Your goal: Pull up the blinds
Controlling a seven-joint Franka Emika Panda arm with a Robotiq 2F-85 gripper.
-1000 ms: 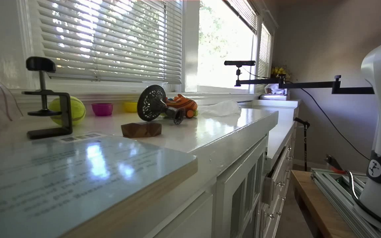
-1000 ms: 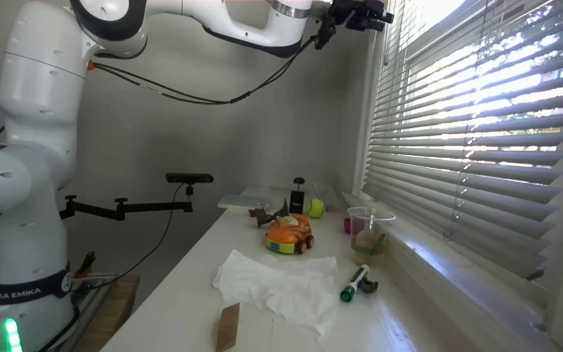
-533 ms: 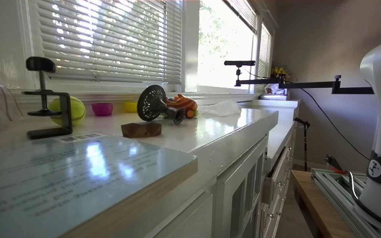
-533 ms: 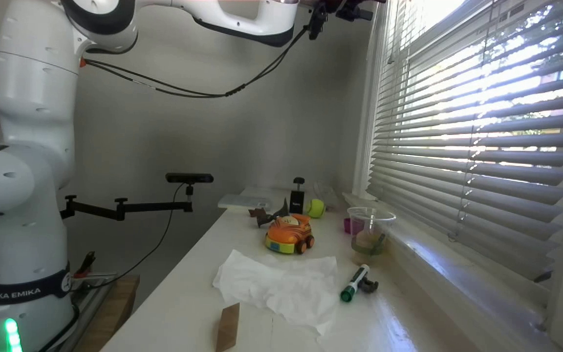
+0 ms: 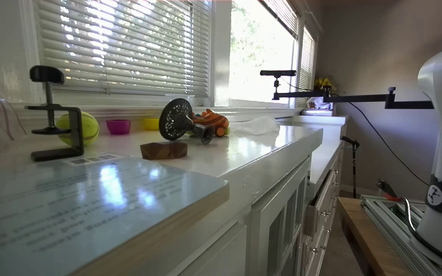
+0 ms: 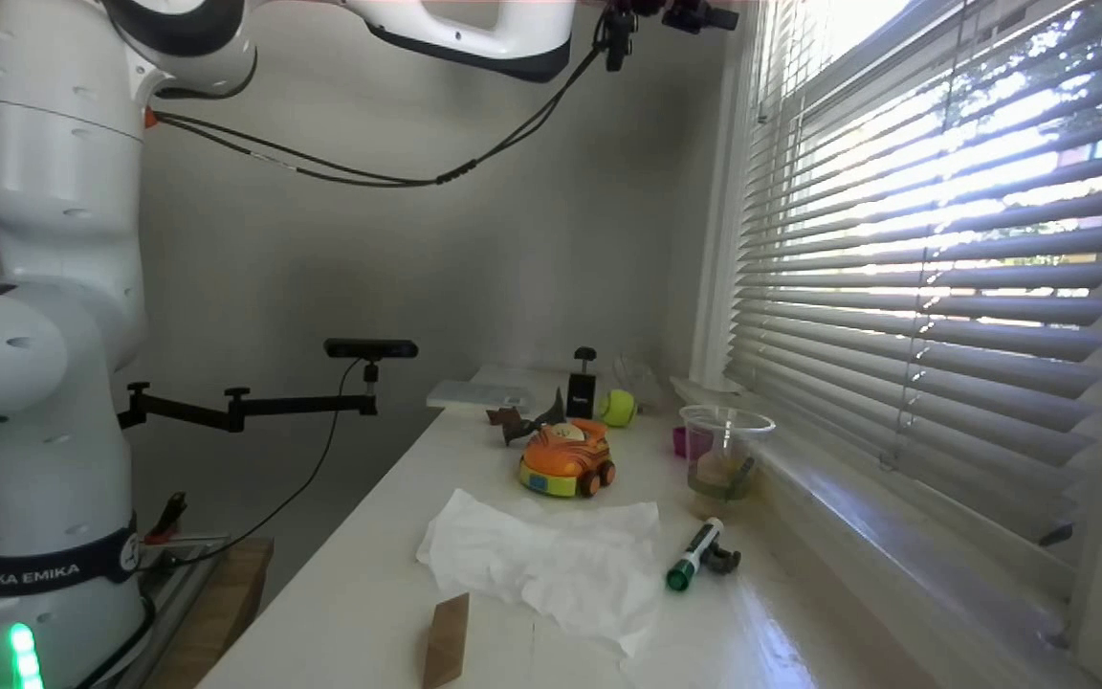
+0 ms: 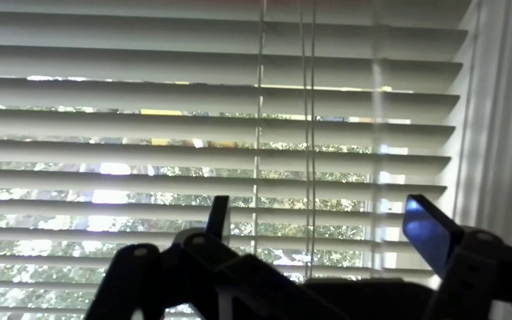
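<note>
Blinds [image 6: 972, 325], white and slatted, hang lowered alongside the bench [image 6: 360, 612] in both exterior views. Over the past second they have shifted slightly sideways, while the end effector [image 7: 318, 209] has risen a little and drawn back from them. Their bottom edge sits at about the same height and the slats [image 7: 60, 152] are spread, not stacked, so the lift itself appears still to be done.

In the wrist view, the end effector faces the slats near their right-hand edge. Its fingers [image 7: 429, 235] stand wide apart, gripping nothing. Two thin cords [image 7: 313, 133] run up and down between the fingers as seen here; whether they lie in the gap or beyond it cannot be told. A blurred, see-through rod [image 7: 377, 111], perhaps the tilt wand, hangs to the right of the cords. Closing on the cords and pulling down seems the likely next need; thin as they are, they could slip, or the rod could be caught instead.

In an exterior view, the arm [image 6: 63, 230] stands tall, folds over at the top and reaches out high above the bench toward the blinds. The top of the view cuts off part of the end effector. A black cable [image 6: 455, 174] sags below.
</note>
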